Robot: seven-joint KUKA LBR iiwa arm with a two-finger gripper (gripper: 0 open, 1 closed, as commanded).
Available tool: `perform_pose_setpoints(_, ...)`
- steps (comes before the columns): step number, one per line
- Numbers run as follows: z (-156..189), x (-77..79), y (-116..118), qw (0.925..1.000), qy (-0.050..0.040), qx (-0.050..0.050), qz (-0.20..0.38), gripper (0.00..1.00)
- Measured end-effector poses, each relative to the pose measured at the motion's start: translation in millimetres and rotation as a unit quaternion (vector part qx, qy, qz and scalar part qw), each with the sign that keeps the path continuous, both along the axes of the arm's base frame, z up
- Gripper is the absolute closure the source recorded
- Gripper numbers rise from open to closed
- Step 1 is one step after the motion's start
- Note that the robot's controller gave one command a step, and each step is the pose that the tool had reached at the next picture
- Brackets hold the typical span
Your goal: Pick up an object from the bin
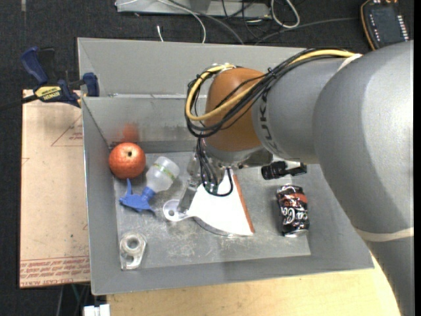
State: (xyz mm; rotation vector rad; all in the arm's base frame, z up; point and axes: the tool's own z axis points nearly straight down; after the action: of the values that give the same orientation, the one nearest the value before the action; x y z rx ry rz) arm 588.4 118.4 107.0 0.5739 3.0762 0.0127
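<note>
My gripper (pixel 191 193) is low in the middle of the bin, under the arm's orange cover. Its tip stands at the left edge of a flat white thing with an orange edge (pixel 223 213), next to a small white ring (pixel 172 212) on the floor. Just left of it lie a clear plastic bottle (pixel 160 174) and a blue plastic piece (pixel 137 201). Whether anything is held between the jaws is hidden.
A red apple (pixel 127 160) rests by the left wall. A clear plastic ring-shaped thing (pixel 132 249) lies at the front left corner. To the right lie a crushed dark can (pixel 291 210) and a small black thing (pixel 283 170). The arm covers the bin's back right.
</note>
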Motion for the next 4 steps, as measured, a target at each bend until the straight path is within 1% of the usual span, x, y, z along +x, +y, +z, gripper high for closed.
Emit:
perform_pose_setpoints(1, -7, -4.6, -23, 0.9996, 0.0037, -0.001, 0.028, 0.0)
perform_pose_setpoints(2, -36, 3.4, -20, 0.9898, 0.0028, 0.003, -0.143, 0.0)
perform_pose_setpoints(3, -35, 28.1, -40, 0.9967, 0.002, 0.0, -0.081, 1.0)
perform_pose_setpoints(4, -35, 28.1, -40, 0.9967, 0.002, 0.0, -0.081, 1.0)
